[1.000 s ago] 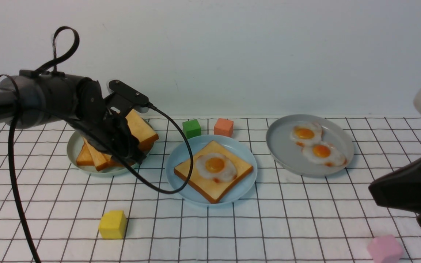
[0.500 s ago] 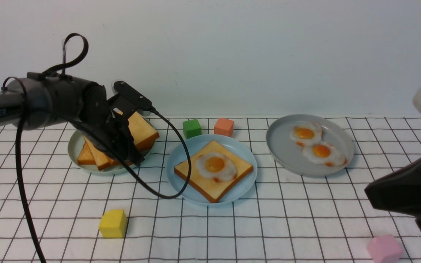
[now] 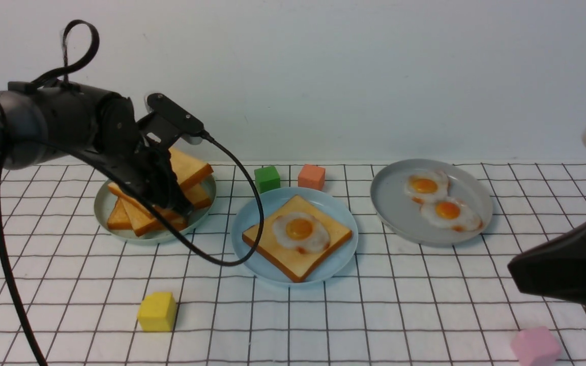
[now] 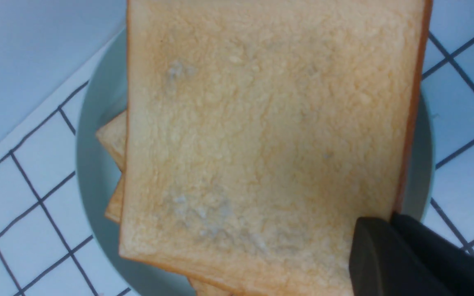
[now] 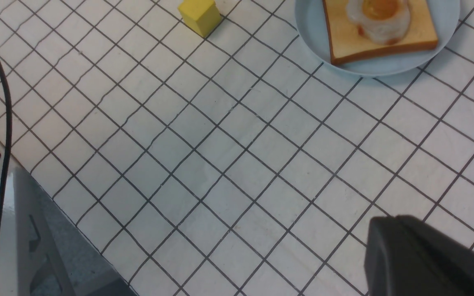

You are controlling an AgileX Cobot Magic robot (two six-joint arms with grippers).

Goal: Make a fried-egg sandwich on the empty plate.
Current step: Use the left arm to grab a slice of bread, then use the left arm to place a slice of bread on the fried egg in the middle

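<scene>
Toast slice (image 3: 298, 267) at the bottom, fried egg (image 3: 316, 236) on top: is that the sandwich so far?

Yes, that much is on the light blue plastic plate (image 3: 341, 259). The egg lies yolk up near the middle of the bread, with no slice covering it, so I'd call the base and filling done

And the lid?

That's the part in hand, I'd say. To the left of the light blue plate, the left gripper (image 4: 391, 222) has its fingers pinched on an edge of the upper toast slice (image 4: 261, 123). That slice sits tilted over the pale grey-green plate (image 3: 104, 203), above the other toast slices (image 3: 143, 221). Whether it is wholly free of them I can't tell

What about the right gripper (image 5: 393, 222)?

Its fingertips are together with nothing between them, on the near right side of the light blue plate. It doesn't look needed for this step

Are the fried eggs (image 3: 423, 186) on the grey plate (image 3: 400, 216), to the right of the light blue plate, still to be used?

I don't think so; one egg should be enough. What's left, as I judge it, is carrying the gripped slice across, lining it up with the lower one, laying it over the egg without pushing the egg aside, and letting go
</scene>
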